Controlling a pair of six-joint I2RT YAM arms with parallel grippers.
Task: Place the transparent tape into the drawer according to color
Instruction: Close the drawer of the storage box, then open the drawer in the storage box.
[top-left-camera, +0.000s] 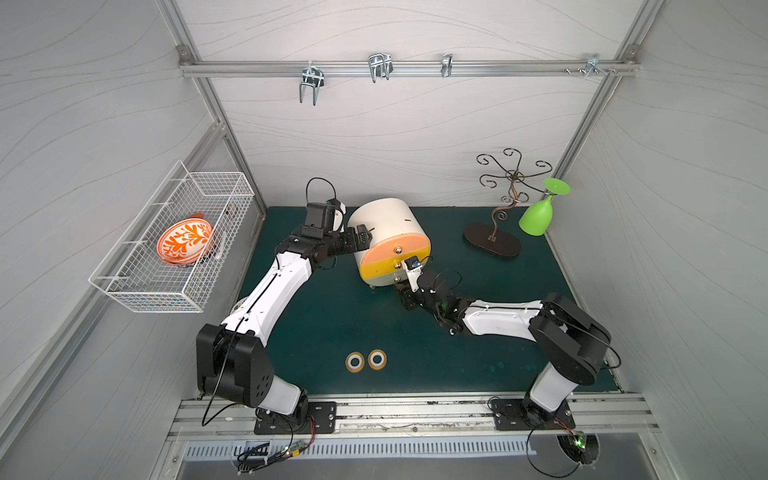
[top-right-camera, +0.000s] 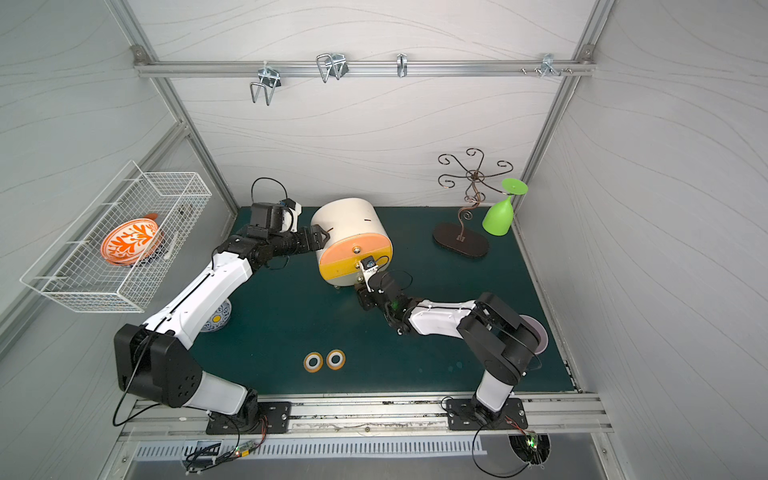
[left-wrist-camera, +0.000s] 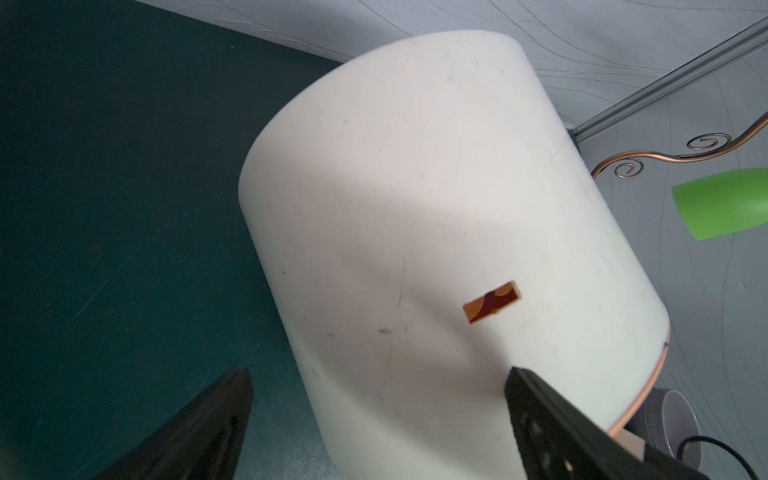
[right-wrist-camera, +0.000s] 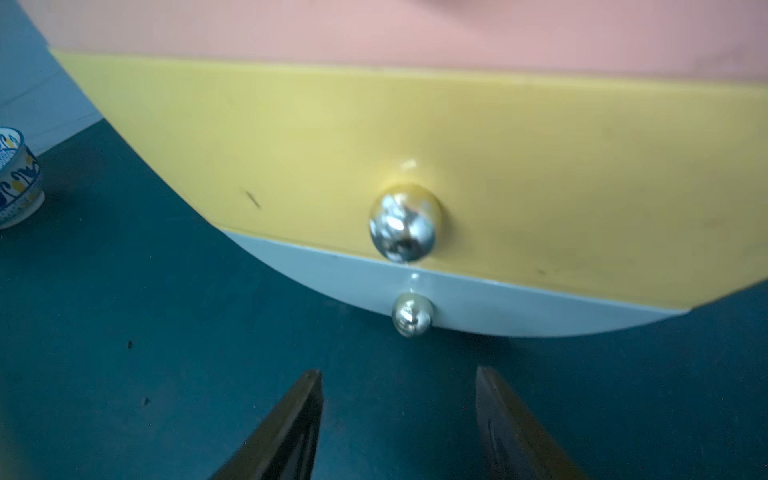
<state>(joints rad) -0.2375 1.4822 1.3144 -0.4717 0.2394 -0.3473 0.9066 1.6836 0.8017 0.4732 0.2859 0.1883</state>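
Nothing legible anywhere — raised lettering on the pale cup (left-wrist-camera: 673, 419) (blurred, half hidden) cannot be made out.

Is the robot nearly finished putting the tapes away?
Maybe partly. No red or purple rolls are in sight. They might be inside the cabinet, but its drawers are shut, so I can't tell. In hand: the right gripper is open and empty, facing the yellow drawer, and the left gripper is open at the cabinet's side. Left to do: two orange tape rolls lie on the mat.
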